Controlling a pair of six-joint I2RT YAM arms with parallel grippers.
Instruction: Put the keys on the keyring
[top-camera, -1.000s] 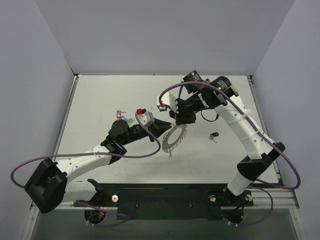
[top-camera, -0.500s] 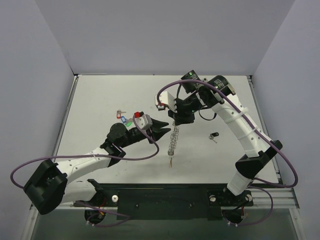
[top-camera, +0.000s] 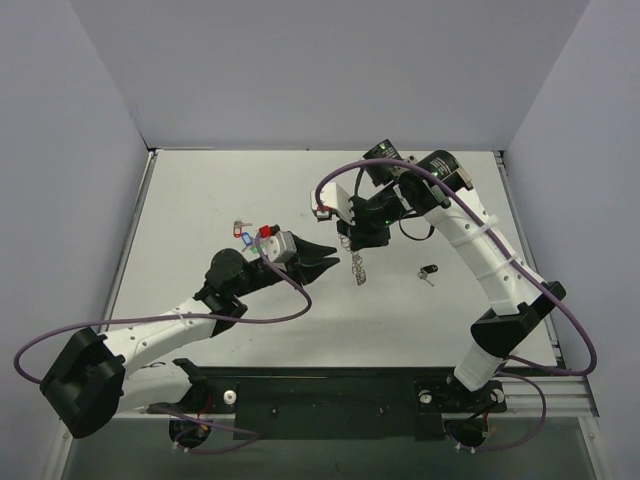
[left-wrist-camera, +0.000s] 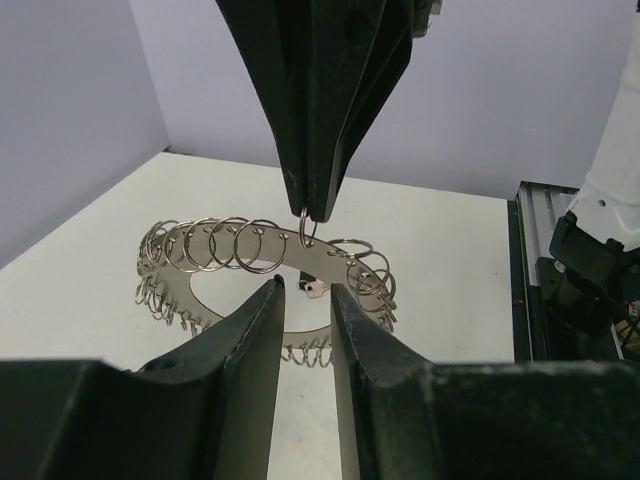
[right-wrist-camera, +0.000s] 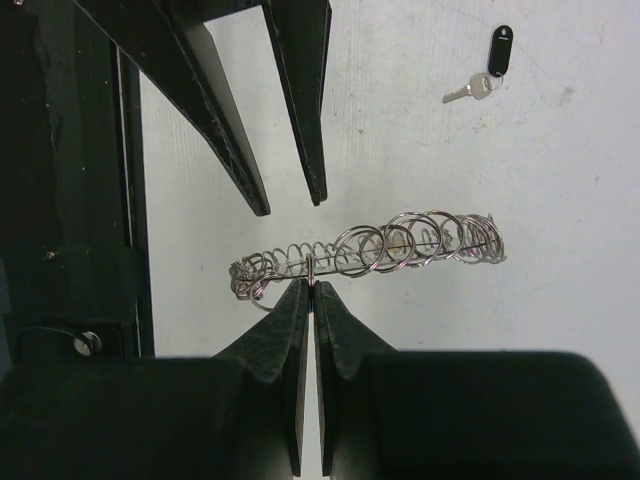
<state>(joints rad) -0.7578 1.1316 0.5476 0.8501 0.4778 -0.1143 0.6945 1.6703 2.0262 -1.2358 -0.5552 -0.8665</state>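
Keyring (right-wrist-camera: 400, 240) swung edge-on, pinched in right claw (right-wrist-camera: 312, 286), left claw (left-wrist-camera: 305, 290) part-open, empty, alongside

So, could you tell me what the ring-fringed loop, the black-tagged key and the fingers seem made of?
The large silver loop fringed with small rings: bright polished metal, probably steel, judging by its glints. The small silver key with a black tag: metal blade; tag looks like glossy plastic. The right gripper's black fingers: matte, faintly textured, plastic or rubber.
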